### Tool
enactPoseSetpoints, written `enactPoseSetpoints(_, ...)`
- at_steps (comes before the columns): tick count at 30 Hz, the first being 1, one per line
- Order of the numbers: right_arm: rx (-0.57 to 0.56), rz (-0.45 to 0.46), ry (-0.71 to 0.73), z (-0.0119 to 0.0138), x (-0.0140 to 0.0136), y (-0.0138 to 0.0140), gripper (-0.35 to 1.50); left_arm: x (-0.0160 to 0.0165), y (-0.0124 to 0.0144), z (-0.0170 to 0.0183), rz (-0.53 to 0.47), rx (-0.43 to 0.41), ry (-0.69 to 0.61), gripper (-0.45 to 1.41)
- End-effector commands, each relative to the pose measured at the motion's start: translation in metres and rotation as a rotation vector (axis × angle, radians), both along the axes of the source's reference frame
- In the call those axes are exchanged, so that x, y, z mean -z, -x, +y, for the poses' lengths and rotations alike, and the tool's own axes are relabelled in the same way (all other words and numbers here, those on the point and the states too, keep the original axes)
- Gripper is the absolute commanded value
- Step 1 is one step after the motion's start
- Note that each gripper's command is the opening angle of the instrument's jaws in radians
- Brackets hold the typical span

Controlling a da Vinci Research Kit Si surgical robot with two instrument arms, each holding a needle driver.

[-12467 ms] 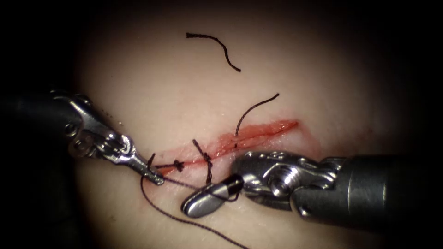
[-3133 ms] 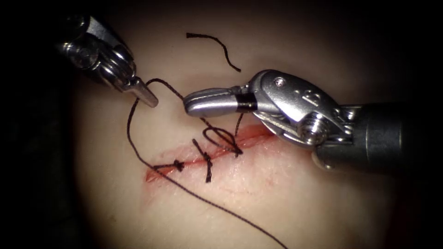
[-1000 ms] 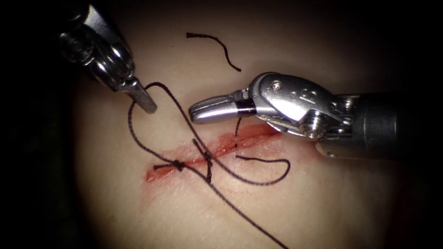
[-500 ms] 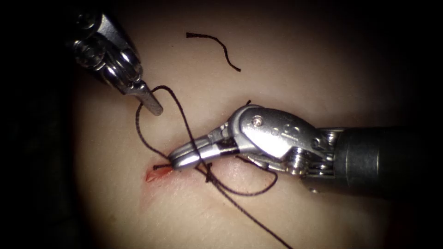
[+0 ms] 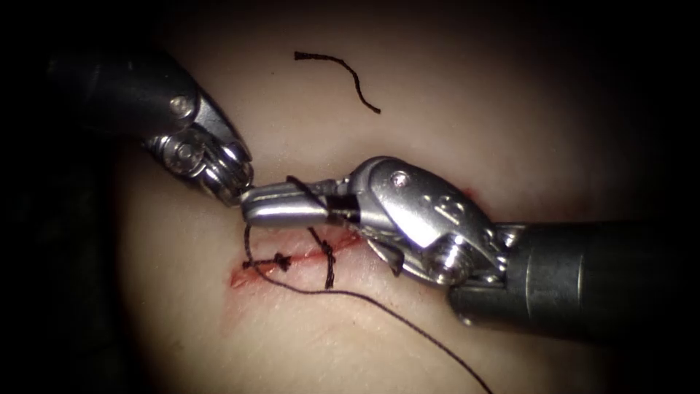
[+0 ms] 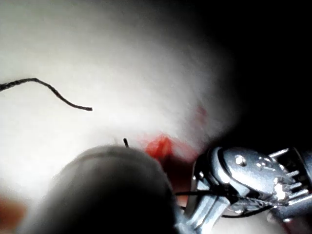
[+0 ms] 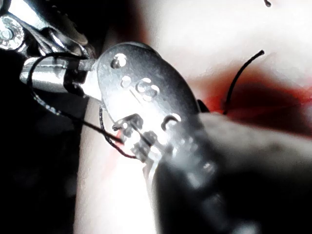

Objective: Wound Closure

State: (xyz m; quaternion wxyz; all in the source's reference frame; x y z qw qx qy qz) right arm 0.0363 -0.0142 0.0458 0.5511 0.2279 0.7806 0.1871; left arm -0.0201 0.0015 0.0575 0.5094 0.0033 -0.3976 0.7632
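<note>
The cut [image 5: 306, 255] in the tissue [image 5: 437, 109] carries two knotted stitches [image 5: 281, 260] toward its left end. My left tool [image 5: 242, 194] comes down from the upper left, shut on the thread, its tip tucked behind the right tool's jaws. The right tool [image 5: 251, 211] lies just above the cut, pointing left, jaws shut. A turn of thread [image 5: 305, 191] wraps around those jaws, seen close in the right wrist view [image 7: 73, 73]. From the left tool's tip the long thread [image 5: 379, 306] drops past the left stitch and trails off to the lower right.
A loose cut end of thread [image 5: 343, 67] lies on the far tissue, also seen as a cut end of thread [image 6: 53, 92] in the left wrist view. Red fluid [image 5: 248, 277] marks the cut's left end. A short thread tail [image 7: 239, 78] rises beside the right tool's wrist.
The right tool has lifted from the cut up and to the left, meeting the left tool's tip. The left tool came down and to the right. Thread now wraps the right jaws.
</note>
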Motion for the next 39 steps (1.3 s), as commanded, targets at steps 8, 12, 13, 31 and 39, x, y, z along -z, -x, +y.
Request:
enactPoseSetpoints(8,-0.379,-0.376,0.031,-0.0004,0.0001,-0.0011,-0.35,0.0000,0.0009,-0.0004,0.000,-0.002,-0.006,-0.45)
enactPoseSetpoints(12,-0.423,-0.402,0.042,-0.0001,-0.0002,-0.0009,-0.35,0.0000,0.0009,-0.0005,0.003,0.001,-0.008,-0.45)
enactPoseSetpoints(13,-0.436,-0.413,0.042,-0.0001,-0.0003,-0.0009,-0.35,0.0000,0.0010,-0.0005,0.003,0.001,-0.008,-0.45)
enactPoseSetpoints(31,-0.058,-0.927,0.454,-0.0006,-0.0017,-0.0021,-0.35,0.0063,0.0037,0.0007,-0.081,-0.102,0.043,-0.45)
enactPoseSetpoints(39,0.371,-0.601,0.556,0.0005,-0.0032,-0.0008,-0.35,0.0057,0.0022,0.0023,-0.123,-0.347,0.170,-0.45)
